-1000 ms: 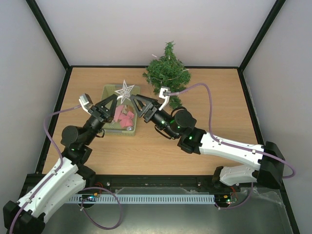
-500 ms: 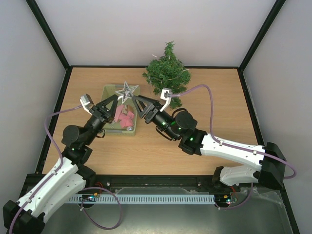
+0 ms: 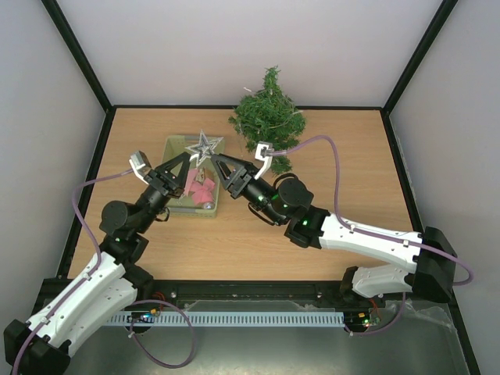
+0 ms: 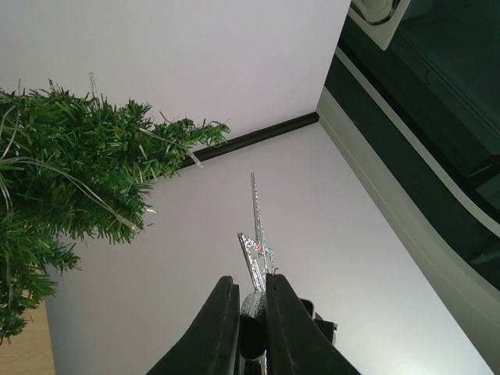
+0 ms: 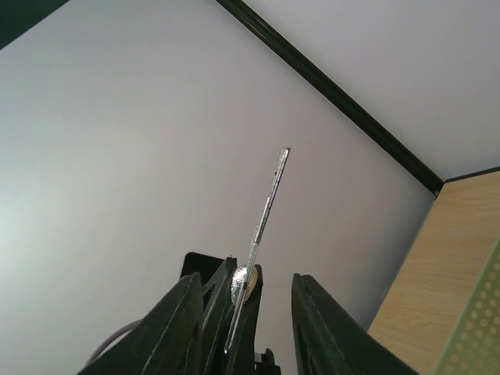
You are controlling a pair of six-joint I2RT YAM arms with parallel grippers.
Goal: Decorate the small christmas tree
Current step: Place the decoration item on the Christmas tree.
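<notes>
Compared with a second ago, the right claw (image 3: 218,161) is sitting closer in on the glittery silver star (image 3: 205,146), its jaws are standing narrower, and the star is tilting a little more toward it. The left claw (image 3: 191,159) is clenching the star by its base, and in its wrist view the two dark fingers (image 4: 221,320) are pressing together around a small silvery knob. The right claw is straddling that same base with its jaws still apart, a gap showing on one side in its own wrist view, so it is not gripping anything. Both wrist views are showing the star only edge-on, as a thin sliver, and in the left one its lower end is disappearing behind the fingers. Below both claws, a pale green basket (image 3: 173,144) is lying on the table, partly covered by the left claw; it is holding pink pieces (image 3: 201,187), possibly ribbon or bows, and a small silvery ball (image 3: 208,205). The small christmas tree (image 3: 269,117) is standing beyond and to the right of the right claw, at the back edge of the table; it is looking bushy, dark green and conical, with thin pale strands among its needles.
</notes>
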